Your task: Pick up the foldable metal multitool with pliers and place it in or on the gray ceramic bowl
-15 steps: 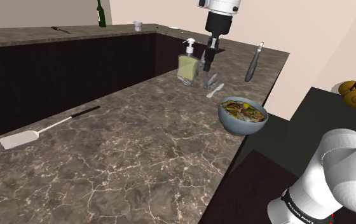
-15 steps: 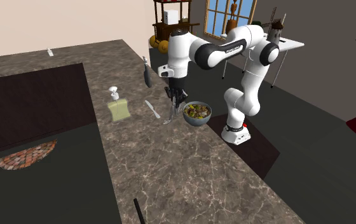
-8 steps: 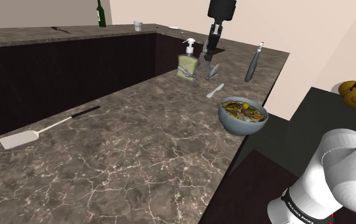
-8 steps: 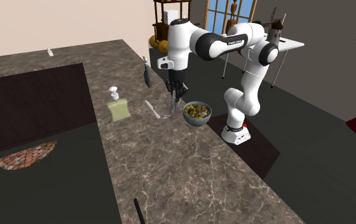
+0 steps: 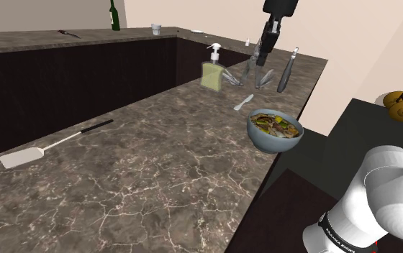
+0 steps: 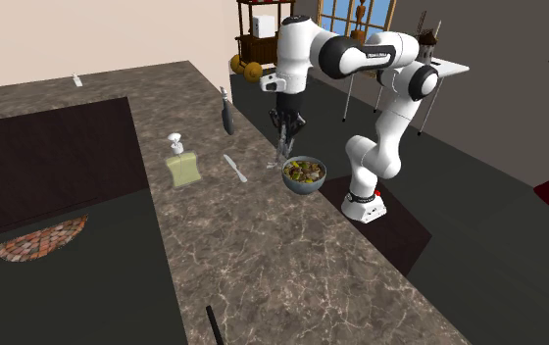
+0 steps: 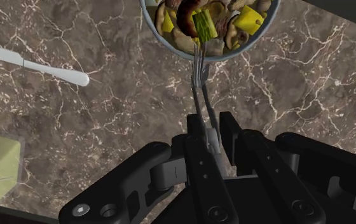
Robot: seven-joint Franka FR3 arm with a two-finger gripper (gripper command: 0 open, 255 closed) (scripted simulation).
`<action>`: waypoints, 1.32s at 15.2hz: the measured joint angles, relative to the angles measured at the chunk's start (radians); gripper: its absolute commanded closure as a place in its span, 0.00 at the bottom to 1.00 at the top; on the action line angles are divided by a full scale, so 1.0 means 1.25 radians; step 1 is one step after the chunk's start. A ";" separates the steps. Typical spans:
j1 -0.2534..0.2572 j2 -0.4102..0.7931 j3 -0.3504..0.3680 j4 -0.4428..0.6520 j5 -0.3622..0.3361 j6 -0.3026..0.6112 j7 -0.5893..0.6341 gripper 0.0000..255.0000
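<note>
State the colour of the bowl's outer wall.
Grey-blue; the bowl shows best in the shoulder view.

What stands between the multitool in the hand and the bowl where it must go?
Nothing visible does. The hand holds the multitool in the air, its tip near the rim of the bowl. The bowl contains food, and the white knife lies aside on the counter.
</note>
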 measured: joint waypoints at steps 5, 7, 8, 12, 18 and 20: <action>-0.015 -0.137 -0.015 -0.087 -0.020 -0.048 -0.026 1.00; -0.021 -0.183 -0.019 -0.105 -0.027 -0.075 -0.035 1.00; -0.024 -0.200 -0.024 -0.104 -0.032 -0.093 -0.043 1.00; -0.031 -0.260 -0.029 -0.159 -0.042 -0.098 -0.050 1.00; -0.035 -0.292 -0.034 -0.246 -0.047 -0.043 -0.050 1.00; -0.036 -0.302 -0.035 -0.276 -0.049 -0.024 -0.049 1.00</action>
